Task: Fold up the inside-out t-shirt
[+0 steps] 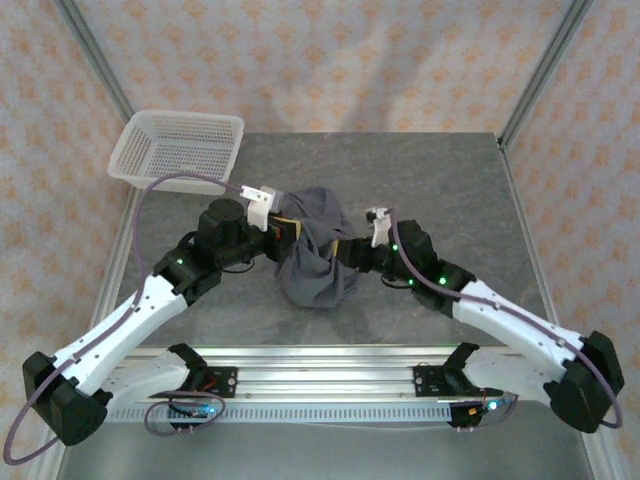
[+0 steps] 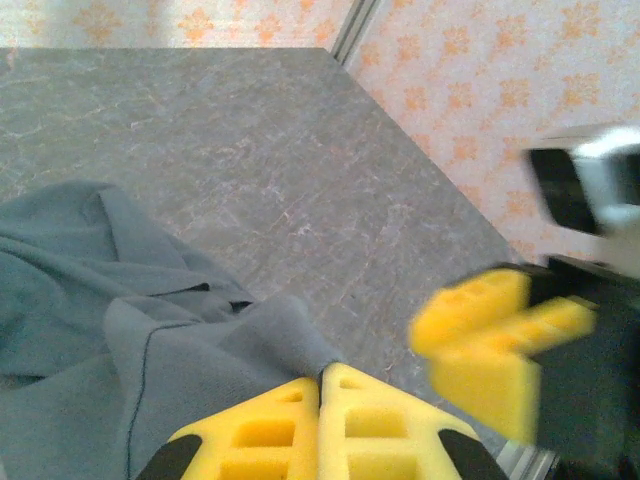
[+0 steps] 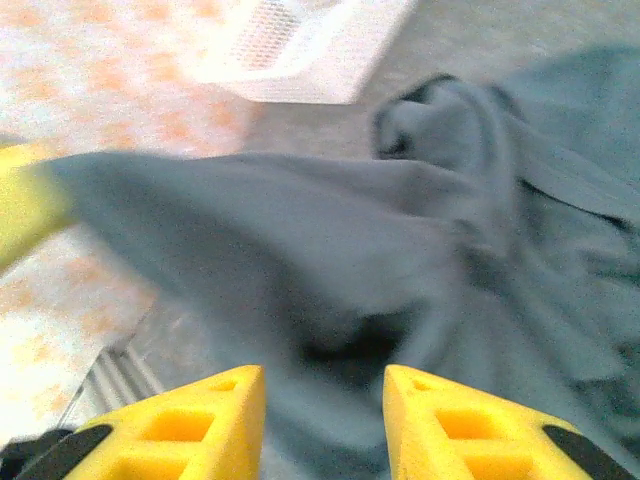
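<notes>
In the middle of the table (image 1: 450, 180), the left gripper (image 2: 321, 374) is pinched tight on a fold of the inside-out t-shirt (image 1: 318, 255). The right gripper (image 3: 325, 385) stands partly open, with cloth just ahead of it. The shirt lies bunched between them. Beyond it, at the far left corner, sits a white basket (image 1: 180, 150).

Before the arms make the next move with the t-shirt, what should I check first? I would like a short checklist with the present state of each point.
1. Left gripper closed on the t-shirt: ok, its fingers are together with cloth pinched at the tips.
2. Right gripper gripping cloth: not ok, its fingers stand apart.
3. T-shirt spread flat: not ok, it is bunched in a heap between the two grippers.
4. T-shirt apart from the basket: ok, the basket stands at the far left corner of the table.
5. Which part of the t-shirt the left gripper holds: cannot tell.
</notes>
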Available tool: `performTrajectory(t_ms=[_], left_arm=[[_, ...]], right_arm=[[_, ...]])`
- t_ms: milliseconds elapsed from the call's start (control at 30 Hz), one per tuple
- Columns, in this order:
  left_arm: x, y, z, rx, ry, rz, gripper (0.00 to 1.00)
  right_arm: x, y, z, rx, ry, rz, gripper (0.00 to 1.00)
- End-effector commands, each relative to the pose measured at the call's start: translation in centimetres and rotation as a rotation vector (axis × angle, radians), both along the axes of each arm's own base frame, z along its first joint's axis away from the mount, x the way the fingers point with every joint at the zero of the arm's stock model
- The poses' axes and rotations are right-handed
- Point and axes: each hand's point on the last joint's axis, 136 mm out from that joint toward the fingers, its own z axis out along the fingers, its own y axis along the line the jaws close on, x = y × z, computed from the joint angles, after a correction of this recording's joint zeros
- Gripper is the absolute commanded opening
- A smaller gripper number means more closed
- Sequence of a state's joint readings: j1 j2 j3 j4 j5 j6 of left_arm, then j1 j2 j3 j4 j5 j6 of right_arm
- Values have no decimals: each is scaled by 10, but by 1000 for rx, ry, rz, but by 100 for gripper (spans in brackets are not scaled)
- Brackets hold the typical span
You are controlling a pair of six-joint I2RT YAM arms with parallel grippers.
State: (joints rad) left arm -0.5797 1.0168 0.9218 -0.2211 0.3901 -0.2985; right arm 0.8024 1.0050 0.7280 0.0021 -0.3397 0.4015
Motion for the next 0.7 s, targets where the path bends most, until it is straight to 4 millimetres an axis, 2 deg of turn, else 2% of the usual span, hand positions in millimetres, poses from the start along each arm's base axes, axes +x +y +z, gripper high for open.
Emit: performTrajectory(t_ms=[0, 100, 167, 267, 300, 367, 467, 567, 667], left_arm=[[3, -1, 10, -27, 6, -3, 0], [3, -1, 9, -25, 11, 0, 0], [3, -1, 10, -28, 13, 0, 0], [2, 0, 11, -26, 10, -1, 0], [1, 0, 11, -25, 8, -3, 0], [2, 1, 10, -22, 9, 0, 0], [2, 3, 7, -6, 9, 5, 0], [4, 7, -2, 25, 20, 17, 0], [15, 22, -21, 93, 51, 86, 0]], right_arm=[[0, 13, 5, -47, -69, -16, 32], [1, 33, -3, -64, -22, 6, 36], [10, 36, -9, -95, -12, -20, 40], [22, 39, -17, -132, -31, -54, 40], [25, 40, -18, -132, -36, -59, 37], [29, 45, -18, -128, -30, -43, 24], [24, 50, -10, -98, -27, 1, 9], [15, 46, 0, -65, -32, 30, 1], [0, 39, 15, -10, -37, 69, 0]])
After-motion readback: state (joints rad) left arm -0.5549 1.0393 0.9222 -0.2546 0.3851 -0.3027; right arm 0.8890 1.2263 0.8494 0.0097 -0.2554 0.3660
